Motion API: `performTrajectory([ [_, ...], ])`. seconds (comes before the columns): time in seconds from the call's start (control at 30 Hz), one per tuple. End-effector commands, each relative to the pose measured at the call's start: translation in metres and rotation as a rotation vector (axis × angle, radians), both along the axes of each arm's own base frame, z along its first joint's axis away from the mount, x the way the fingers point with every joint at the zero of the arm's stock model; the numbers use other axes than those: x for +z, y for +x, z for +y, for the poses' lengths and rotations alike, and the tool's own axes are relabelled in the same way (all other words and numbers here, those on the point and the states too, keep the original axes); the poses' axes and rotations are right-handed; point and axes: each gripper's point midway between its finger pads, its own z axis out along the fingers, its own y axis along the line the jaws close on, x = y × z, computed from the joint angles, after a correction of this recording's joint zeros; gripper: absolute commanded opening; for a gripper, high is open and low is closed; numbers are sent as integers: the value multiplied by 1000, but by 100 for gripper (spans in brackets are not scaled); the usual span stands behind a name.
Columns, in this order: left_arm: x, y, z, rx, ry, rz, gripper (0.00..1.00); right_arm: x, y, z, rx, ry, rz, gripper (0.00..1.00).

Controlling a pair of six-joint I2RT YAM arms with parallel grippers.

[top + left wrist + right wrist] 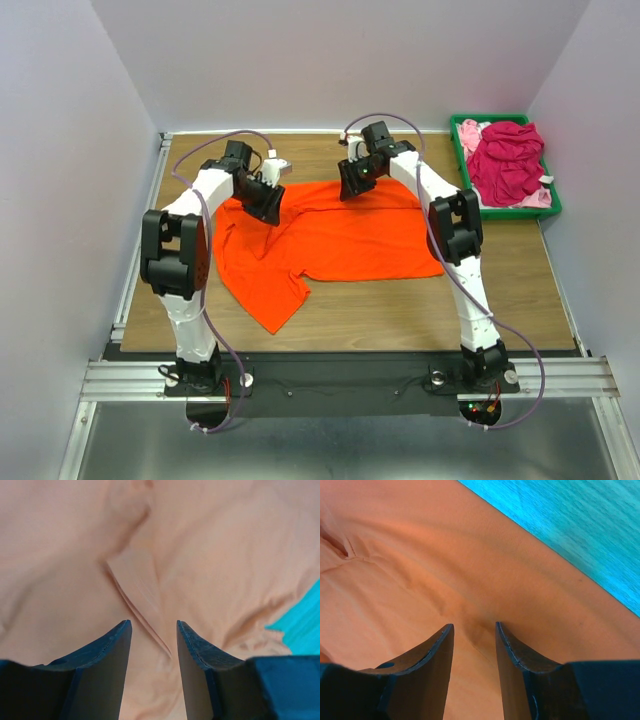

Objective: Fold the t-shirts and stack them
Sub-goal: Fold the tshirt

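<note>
A bright orange t-shirt [340,240] lies spread on the wooden table, one sleeve trailing toward the front left. My left gripper [268,205] hovers over its upper left part, jaws apart, nothing between them. In the left wrist view the open left gripper [154,625] looks down on the orange cloth [215,570] and a raised fold ridge [140,595]. My right gripper [352,185] is open over the shirt's far edge. The right wrist view shows the right gripper [474,626] above a small wrinkle in the shirt [420,570]. The magenta t-shirt [505,160] and the pale pink t-shirt [470,132] sit bundled in the bin.
A green bin [520,212] stands at the back right corner of the table [500,290]. Bare table surface [580,525] runs just past the shirt's far edge. White walls close in on the left, back and right.
</note>
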Motion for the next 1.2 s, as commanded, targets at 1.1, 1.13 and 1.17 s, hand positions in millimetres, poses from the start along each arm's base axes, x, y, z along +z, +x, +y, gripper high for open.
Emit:
performTrajectory([
  [1.1, 21, -25, -62, -249, -89, -40, 48, 48, 1, -85, -106, -55, -87, 43],
  [1.13, 23, -26, -60, -245, -91, -43, 48, 48, 0, -88, -104, -62, -89, 43],
  [1.17, 29, -24, -56, -232, -100, -58, 48, 51, -4, -91, -105, -72, -90, 41],
])
